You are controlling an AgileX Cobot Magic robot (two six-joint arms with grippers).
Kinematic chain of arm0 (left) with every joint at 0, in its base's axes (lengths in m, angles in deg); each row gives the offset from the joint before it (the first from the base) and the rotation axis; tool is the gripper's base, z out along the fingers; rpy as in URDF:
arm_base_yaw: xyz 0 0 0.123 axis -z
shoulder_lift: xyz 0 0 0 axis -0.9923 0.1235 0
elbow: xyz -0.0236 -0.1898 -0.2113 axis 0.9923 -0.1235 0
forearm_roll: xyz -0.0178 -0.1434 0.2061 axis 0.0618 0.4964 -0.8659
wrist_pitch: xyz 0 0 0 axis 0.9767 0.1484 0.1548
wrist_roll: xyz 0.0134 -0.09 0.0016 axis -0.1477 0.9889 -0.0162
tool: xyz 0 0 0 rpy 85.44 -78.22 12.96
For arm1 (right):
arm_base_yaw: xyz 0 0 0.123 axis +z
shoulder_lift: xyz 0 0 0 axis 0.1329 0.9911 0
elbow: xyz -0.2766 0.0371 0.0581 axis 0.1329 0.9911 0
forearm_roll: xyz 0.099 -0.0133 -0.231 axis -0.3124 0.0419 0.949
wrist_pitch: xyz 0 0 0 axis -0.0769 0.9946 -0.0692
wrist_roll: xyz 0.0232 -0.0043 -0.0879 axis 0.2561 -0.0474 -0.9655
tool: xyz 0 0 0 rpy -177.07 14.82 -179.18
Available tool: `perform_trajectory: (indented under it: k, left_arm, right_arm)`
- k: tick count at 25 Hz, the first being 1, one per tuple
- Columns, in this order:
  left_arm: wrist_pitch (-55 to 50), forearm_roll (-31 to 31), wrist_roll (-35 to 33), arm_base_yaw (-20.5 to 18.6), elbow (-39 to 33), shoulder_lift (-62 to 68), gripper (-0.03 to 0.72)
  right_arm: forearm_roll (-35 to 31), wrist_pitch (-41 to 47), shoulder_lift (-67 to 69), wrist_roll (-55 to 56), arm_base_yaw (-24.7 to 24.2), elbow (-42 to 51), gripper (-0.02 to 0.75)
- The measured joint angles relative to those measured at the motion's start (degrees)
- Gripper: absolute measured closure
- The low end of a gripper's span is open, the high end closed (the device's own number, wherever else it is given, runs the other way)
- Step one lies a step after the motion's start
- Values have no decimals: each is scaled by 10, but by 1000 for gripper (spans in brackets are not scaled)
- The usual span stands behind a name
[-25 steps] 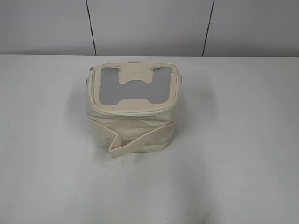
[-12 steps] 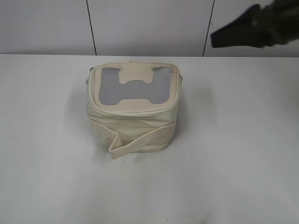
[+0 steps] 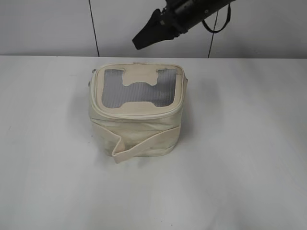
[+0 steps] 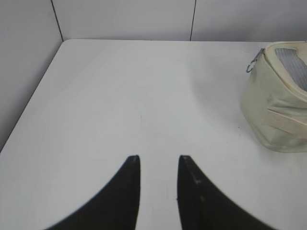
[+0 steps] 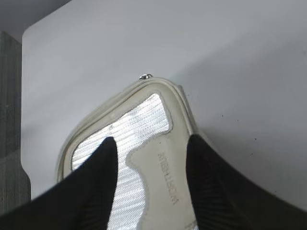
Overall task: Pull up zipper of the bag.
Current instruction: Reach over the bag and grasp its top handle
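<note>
The cream-beige bag stands upright mid-table, its grey mesh top with the H-shaped patch facing up. The zipper track runs around the top rim. Its silver ring pull hangs at the bag's upper left corner and also shows in the left wrist view and the right wrist view. My right gripper is open and empty, in the air above the bag's back edge. In the right wrist view its jaws frame the bag's top. My left gripper is open and empty over bare table, left of the bag.
The white table carries only the bag. A grey panelled wall rises behind the table's back edge. A wide cream strap sticks out loosely from the bag's lower front.
My right arm has come in from the upper right and moved left, to above the bag's back edge. The bag has not moved.
</note>
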Motion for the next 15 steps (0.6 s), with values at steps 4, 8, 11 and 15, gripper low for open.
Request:
perform_trajectory:
  k: [4, 8, 11, 15]
  left_arm:
    - [0, 0, 0, 0, 0, 0, 476]
    - [0, 0, 0, 0, 0, 1, 476]
    - [0, 0, 0, 1, 0, 15, 476]
    - [3, 2, -16, 1, 1, 58, 476]
  right_arm:
    - [18, 32, 78, 33, 22, -106, 363]
    - [19, 37, 129, 42, 43, -154, 363]
    - [21, 31, 146, 43, 50, -158, 363]
    - [22, 25, 154, 44, 53, -163, 395]
